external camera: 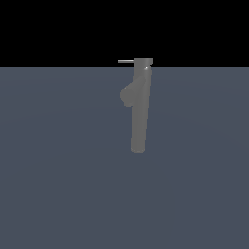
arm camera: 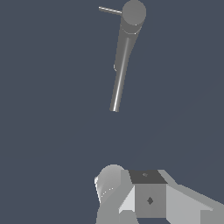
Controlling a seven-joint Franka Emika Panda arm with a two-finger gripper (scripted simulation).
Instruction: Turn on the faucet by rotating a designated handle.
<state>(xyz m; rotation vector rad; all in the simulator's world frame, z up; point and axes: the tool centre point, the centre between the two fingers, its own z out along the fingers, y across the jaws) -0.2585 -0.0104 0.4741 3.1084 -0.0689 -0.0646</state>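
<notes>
faucet (external camera: 139,112) upright on plain slate-blue floor (external camera: 58,185); end effector state impossible to tell

surface (external camera: 58,185): flat, plain slate blue-grey, filled the lower part of the exterior view
backdrop (external camera: 48,29): solid black band above the surface's far edge

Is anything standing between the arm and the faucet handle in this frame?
Nothing visible does. The handle sticks out from the faucet cap toward the exterior view's left, with bare floor around it. The gripper's fingers show only at the wrist view's bottom edge.
</notes>
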